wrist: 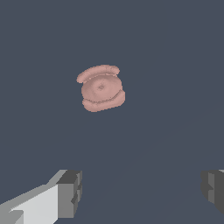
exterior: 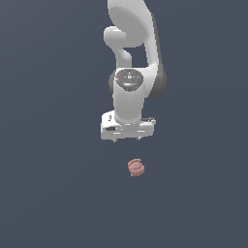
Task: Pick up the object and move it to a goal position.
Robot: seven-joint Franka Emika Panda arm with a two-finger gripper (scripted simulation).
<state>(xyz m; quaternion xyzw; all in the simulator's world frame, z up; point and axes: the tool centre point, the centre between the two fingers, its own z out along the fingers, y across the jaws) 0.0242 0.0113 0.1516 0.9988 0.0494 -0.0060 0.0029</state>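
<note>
One gripper (exterior: 127, 139) spread wide and empty, above and apart from the object (exterior: 136, 167).

My two fingertips (wrist: 69, 193) stand far apart in the wrist view with nothing between them, so I am holding nothing. The object (wrist: 101, 88), a small salmon-pink ridged lump, lies alone on the dark bench (exterior: 53, 193), off my centreline and not yet between the fingers. To grasp it well I should first shift sideways until it sits midway between the fingers, then descend straight and close across its grooved waist. Its lean is hard to judge; it seems slightly tilted, so a slow closure should stop it rolling away.
</note>
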